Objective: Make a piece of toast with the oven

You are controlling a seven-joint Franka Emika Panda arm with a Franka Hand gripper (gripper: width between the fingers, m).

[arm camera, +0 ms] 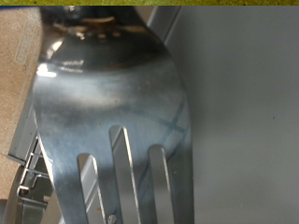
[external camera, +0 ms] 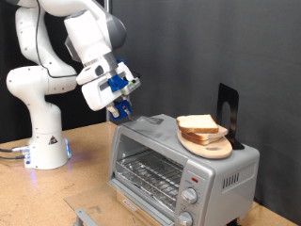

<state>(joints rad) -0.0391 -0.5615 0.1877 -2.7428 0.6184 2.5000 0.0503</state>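
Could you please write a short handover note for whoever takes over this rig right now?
Pincer: above the top of the oven, near its end at the exterior view's left. The wrist view is filled by a metal spatula, so it seems to be carrying that tool.
Bread: slices are stacked on a round wooden board on top of the oven, at the exterior view's right.
Oven: door open, and the wire rack inside looks empty.
Done: no bread loaded yet.
Left: the whole toasting job.
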